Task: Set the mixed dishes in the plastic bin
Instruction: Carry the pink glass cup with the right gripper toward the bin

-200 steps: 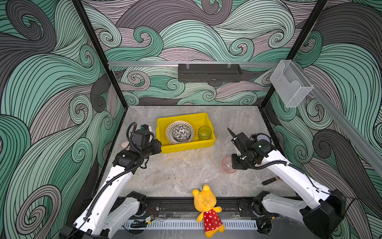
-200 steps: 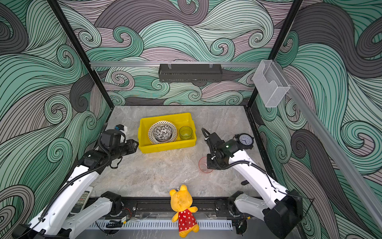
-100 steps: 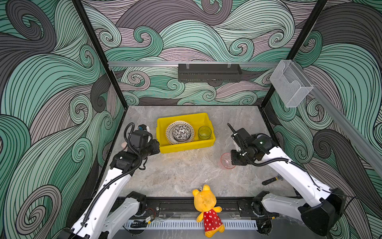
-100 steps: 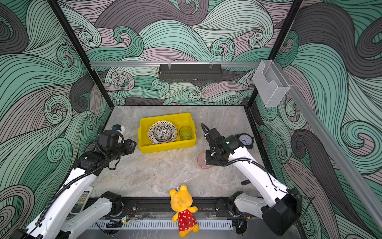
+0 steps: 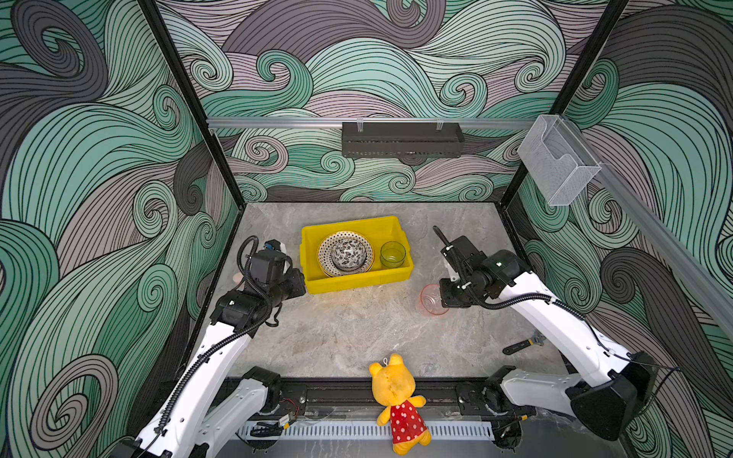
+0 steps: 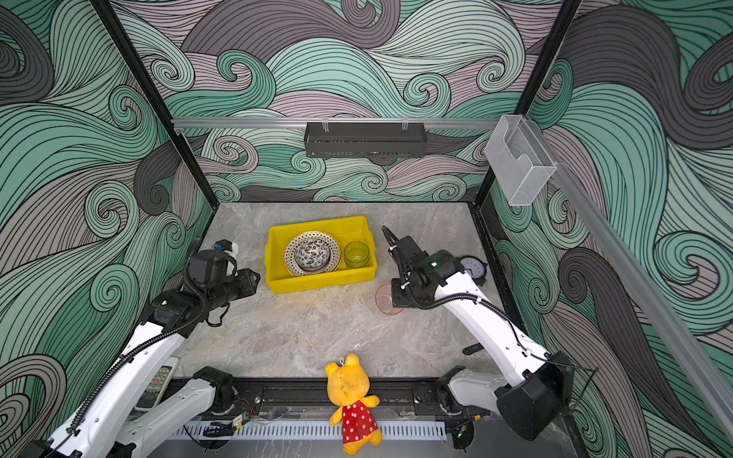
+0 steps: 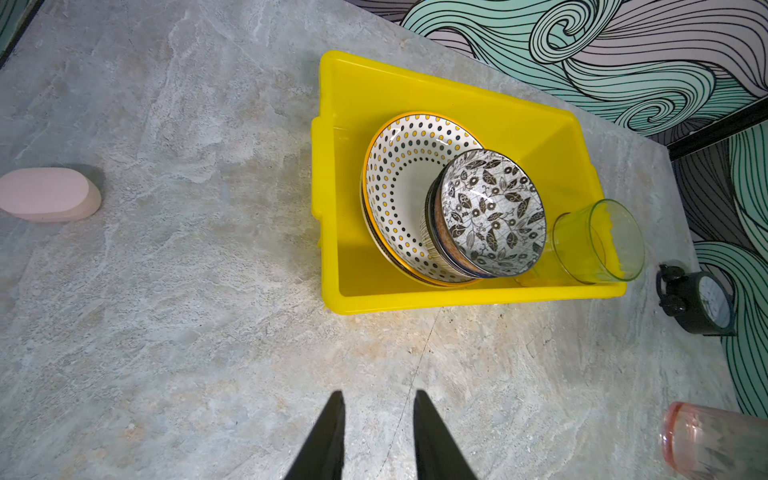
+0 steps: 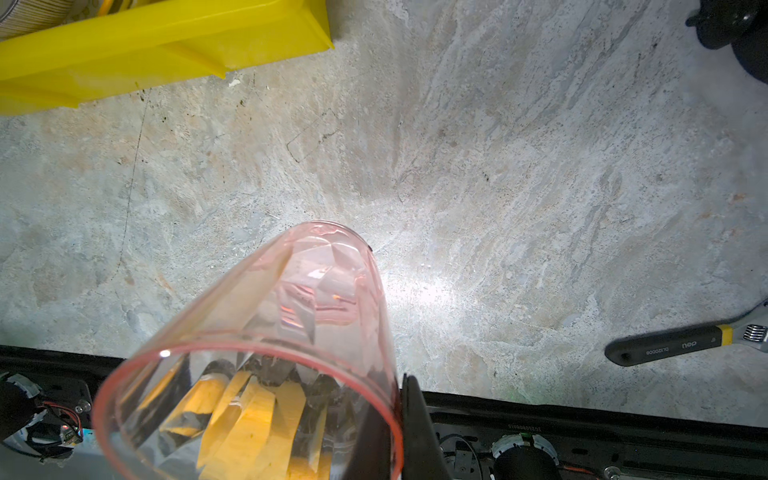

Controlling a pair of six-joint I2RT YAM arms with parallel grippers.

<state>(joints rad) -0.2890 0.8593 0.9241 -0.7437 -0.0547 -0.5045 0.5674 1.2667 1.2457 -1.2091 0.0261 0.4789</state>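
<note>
Probably light, stiff and slick: translucent pink plastic cup (image 8: 291,332), pinched at the rim by clenched right tool (image 8: 390,415); left tool (image 7: 378,395) parted, empty.

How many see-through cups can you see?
2. The green cup sits inside the yellow bin, beside the stacked bowls. The pink cup is outside the bin, gripped at its rim by the right pincer. More could be hidden from view.

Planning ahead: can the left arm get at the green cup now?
Probably yes, from above: the left gripper is empty, and only the stacked bowls stand between it and the green cup.
</note>
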